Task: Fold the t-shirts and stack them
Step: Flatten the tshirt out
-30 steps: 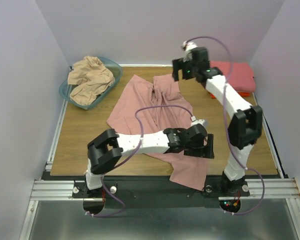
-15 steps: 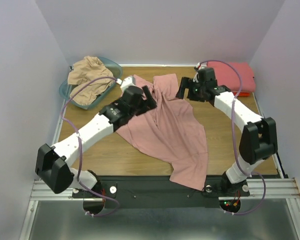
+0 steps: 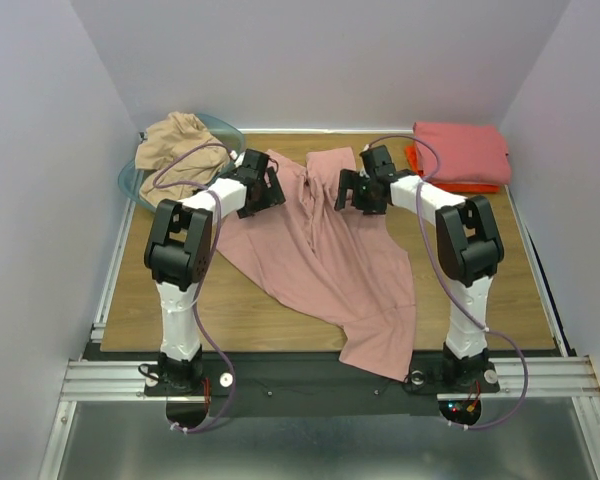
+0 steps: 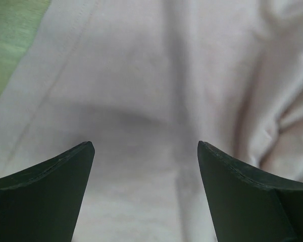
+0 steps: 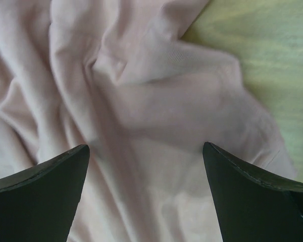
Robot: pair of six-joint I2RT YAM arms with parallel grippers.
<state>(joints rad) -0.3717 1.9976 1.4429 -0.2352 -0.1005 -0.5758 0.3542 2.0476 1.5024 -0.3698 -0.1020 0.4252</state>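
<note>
while over the dusty pink t-shirt, left fingers and right fingers wide apart

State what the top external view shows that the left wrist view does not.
Only top external: the crumpled tan-beige t-shirt in the translucent teal plastic basket, the folded coral pink t-shirt on the bright orange one, and the right gripper. Only left wrist: a stitched seam line. Both: the wrinkled dusty pink t-shirt on the wooden table, with the open left gripper over it.
</note>
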